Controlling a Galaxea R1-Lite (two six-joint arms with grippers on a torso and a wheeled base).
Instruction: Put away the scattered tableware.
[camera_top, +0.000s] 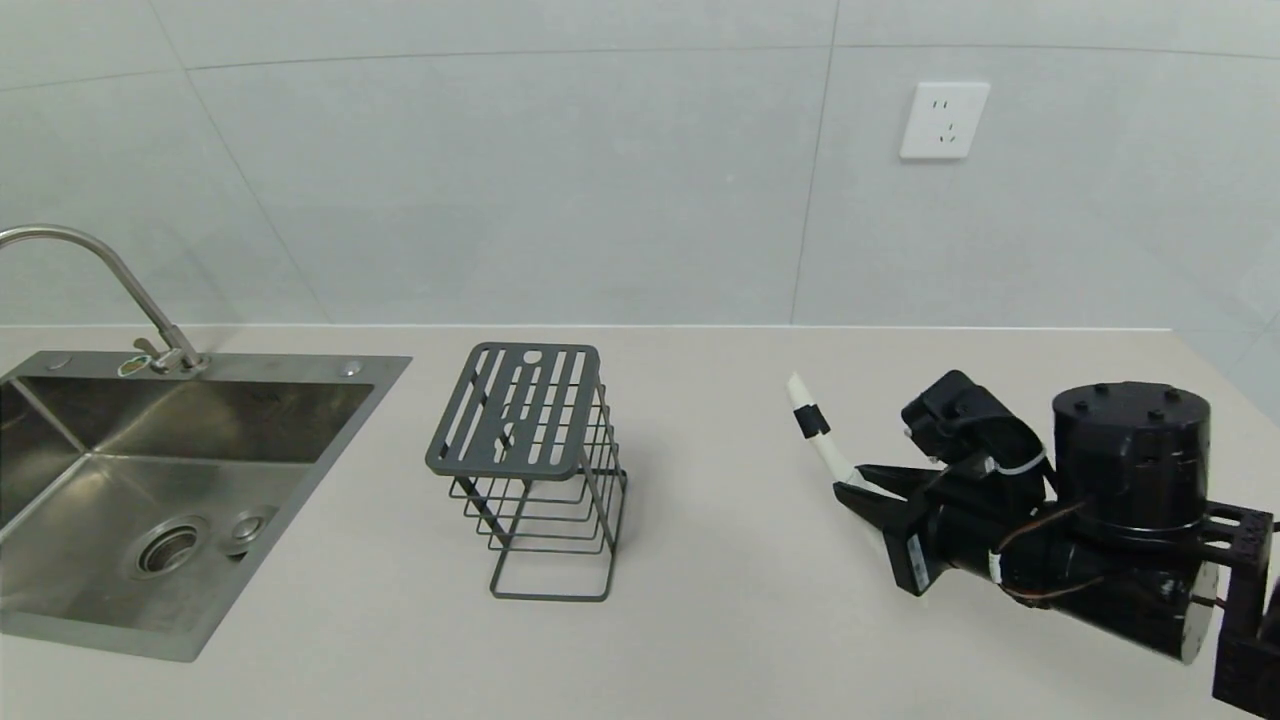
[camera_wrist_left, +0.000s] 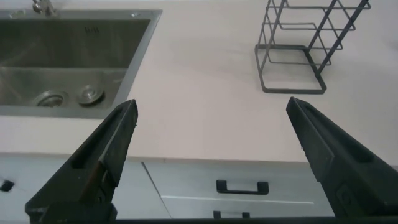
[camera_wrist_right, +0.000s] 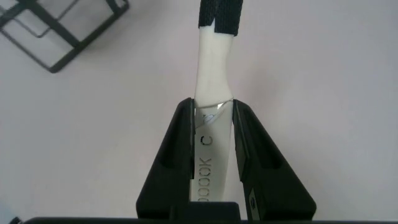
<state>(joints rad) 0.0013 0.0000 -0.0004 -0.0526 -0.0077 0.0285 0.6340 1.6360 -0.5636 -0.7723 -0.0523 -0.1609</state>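
At left, the sink (camera_top: 200, 420) is brushed steel, its faucet (camera_top: 140, 296) polished. The centre rack (camera_top: 530, 450) is matt dark-grey wire. The countertop (camera_top: 740, 560) looks smooth and matt. The utensil (camera_wrist_right: 211, 62) has a smooth white handle.

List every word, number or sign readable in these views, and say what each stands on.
Lettering on the metal of the white-handled utensil held in the right end effector: partly covered, not readable whole.
Sticker beside the faucet: too small to read.
Mark on the sink wall: too blurred to read.
Only the letters 'K' and 'C' on the utensil can be quoted reliably.
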